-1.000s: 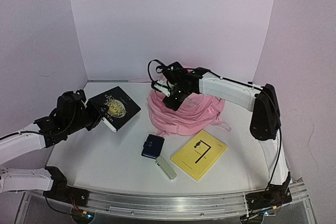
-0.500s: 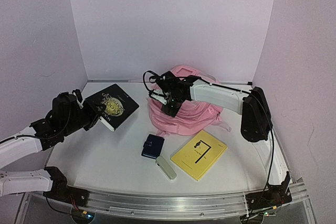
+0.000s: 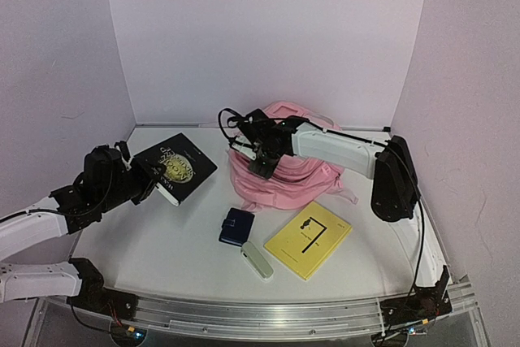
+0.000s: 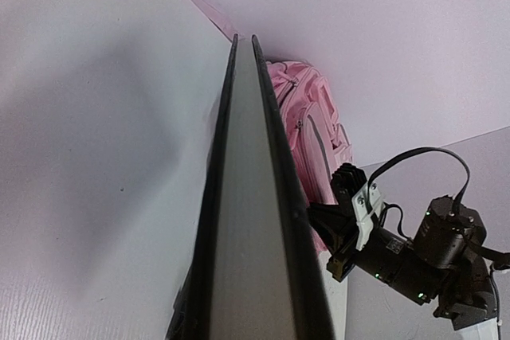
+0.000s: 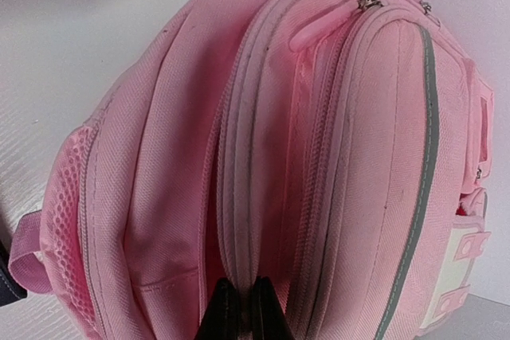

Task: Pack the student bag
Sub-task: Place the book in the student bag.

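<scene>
The student bag [image 3: 302, 175] is a soft pink backpack lying at the back middle of the table, with its zip pockets facing up [image 5: 335, 109]. My right gripper [image 3: 258, 158] is at the bag's left top. In the right wrist view its black fingertips [image 5: 225, 300] pinch a pale fold of the zip edge, so the gripper [image 5: 241, 288] is shut on it. My left gripper [image 3: 156, 184] is shut on the near edge of a black book [image 3: 177, 164] with a gold emblem. That book [image 4: 249, 220] runs edge-on up the left wrist view, towards the bag [image 4: 307, 121].
A yellow book [image 3: 309, 237] lies flat in front of the bag. A dark blue wallet [image 3: 236, 226] and a pale slim case [image 3: 257, 260] lie near the table's middle front. Pale walls close in the back and both sides.
My right gripper has moved a little left over the bag and closed from partly open onto the zip edge. The left arm with the book has hardly shifted.
</scene>
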Motion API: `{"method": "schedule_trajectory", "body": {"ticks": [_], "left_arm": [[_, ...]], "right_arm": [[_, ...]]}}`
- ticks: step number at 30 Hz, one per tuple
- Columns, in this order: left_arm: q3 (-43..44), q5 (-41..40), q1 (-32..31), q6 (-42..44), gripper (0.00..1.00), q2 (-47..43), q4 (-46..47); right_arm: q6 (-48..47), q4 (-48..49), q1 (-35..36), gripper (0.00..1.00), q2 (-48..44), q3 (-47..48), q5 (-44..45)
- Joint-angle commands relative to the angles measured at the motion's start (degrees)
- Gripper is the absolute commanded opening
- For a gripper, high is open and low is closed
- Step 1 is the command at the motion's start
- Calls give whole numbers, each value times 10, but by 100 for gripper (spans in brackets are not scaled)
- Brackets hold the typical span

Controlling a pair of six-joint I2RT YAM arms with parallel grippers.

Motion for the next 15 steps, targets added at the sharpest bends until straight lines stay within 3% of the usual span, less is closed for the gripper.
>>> {"method": "schedule_trajectory", "body": {"ticks": [1,8,15], "left_arm": [[0,27,0,-5,0,7,137],[1,127,0,1,0,70,260],[19,169,-1,-41,0,172,375]], "right_arm": [[-3,13,-2,0,-64,50,31],[-19,18,-9,0,-72,115,29],[-36,31,-11,0,-69,173,17]]}}
